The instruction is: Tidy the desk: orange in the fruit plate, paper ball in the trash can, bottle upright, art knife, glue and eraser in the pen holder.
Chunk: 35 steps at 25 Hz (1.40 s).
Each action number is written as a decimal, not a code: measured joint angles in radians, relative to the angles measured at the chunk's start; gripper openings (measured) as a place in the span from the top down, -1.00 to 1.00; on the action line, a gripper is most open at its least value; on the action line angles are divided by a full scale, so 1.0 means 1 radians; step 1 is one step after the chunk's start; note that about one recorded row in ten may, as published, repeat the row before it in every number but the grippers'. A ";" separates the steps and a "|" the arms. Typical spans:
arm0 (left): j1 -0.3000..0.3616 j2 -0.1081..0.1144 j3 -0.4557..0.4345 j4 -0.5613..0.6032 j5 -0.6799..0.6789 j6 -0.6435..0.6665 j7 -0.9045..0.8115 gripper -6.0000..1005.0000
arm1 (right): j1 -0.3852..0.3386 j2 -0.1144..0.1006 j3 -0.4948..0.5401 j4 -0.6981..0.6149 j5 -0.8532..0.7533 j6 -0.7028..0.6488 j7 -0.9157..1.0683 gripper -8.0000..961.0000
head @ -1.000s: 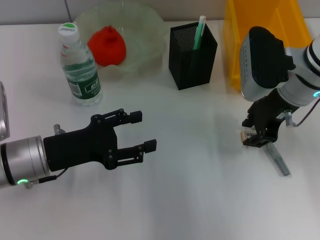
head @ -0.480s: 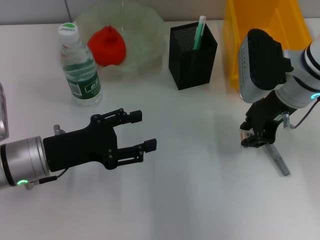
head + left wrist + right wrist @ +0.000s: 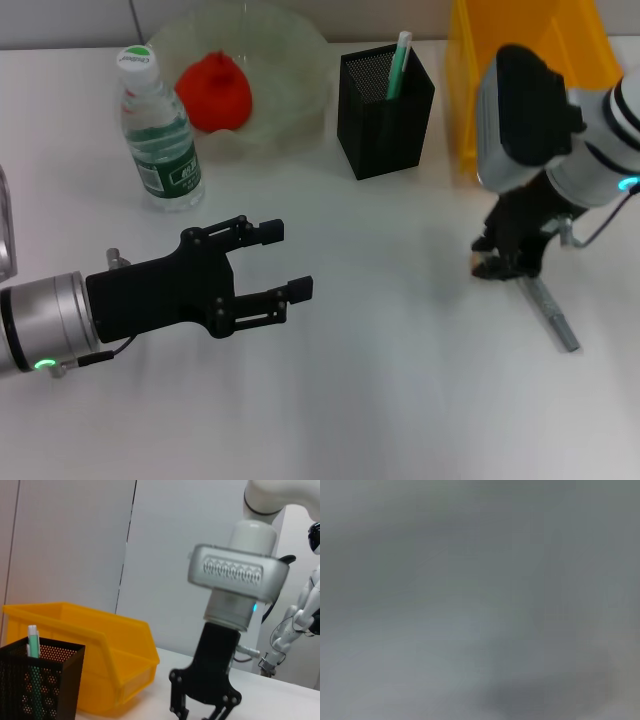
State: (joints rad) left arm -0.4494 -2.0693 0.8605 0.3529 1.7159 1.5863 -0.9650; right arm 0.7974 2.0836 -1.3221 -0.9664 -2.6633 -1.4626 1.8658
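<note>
Partly hidden: eraser (image 3: 489,267) gripped by right pincer (image 3: 497,263) | left pincer (image 3: 283,262) wide | right wrist view blurred

Head view: camera set high, facing forward and down on the white desk (image 3: 380,400). It takes in the whole work area, from the fruit plate (image 3: 300,60), bottle (image 3: 160,140), pen holder (image 3: 385,110) and trash can (image 3: 520,60) at the far side to both arms nearer the camera.

Left wrist view: camera set low, near desk level, facing sideways across the desk toward the right tool (image 3: 202,715), which stands close in the frame. The wall lies behind.

Shared ground between these two: the pen holder (image 3: 37,680), the trash can (image 3: 100,650), the right tool (image 3: 497,265).

Right wrist view: a uniform grey blur; its direction and range cannot be determined.
</note>
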 joint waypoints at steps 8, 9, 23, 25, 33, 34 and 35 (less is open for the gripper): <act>0.000 0.000 0.000 -0.001 0.000 0.002 0.002 -0.56 | 0.004 -0.005 0.151 -0.230 0.106 -0.057 0.140 0.42; 0.000 0.000 0.000 -0.001 0.000 0.006 0.003 -0.56 | 0.008 -0.005 0.160 -0.250 0.111 -0.049 0.167 0.41; 0.001 0.000 0.000 -0.002 0.001 0.021 0.006 -0.56 | 0.079 -0.004 0.166 -0.164 0.128 0.249 0.337 0.31; 0.001 0.000 0.000 -0.002 0.001 0.025 0.007 -0.56 | 0.087 -0.003 0.165 -0.132 0.128 0.286 0.337 0.30; 0.005 0.000 0.000 -0.003 0.001 0.031 0.017 -0.56 | 0.123 -0.002 0.163 -0.009 0.151 0.374 0.324 0.24; 0.005 0.000 0.000 -0.003 0.001 0.032 0.017 -0.56 | 0.124 -0.002 0.163 -0.004 0.153 0.381 0.323 0.23; 0.005 0.000 0.000 -0.003 0.001 0.034 0.017 -0.56 | 0.124 -0.002 0.163 0.001 0.154 0.389 0.322 0.22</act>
State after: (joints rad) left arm -0.4448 -2.0693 0.8606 0.3497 1.7165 1.6202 -0.9479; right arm 0.9215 2.0817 -1.1587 -0.9652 -2.5091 -1.0740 2.1876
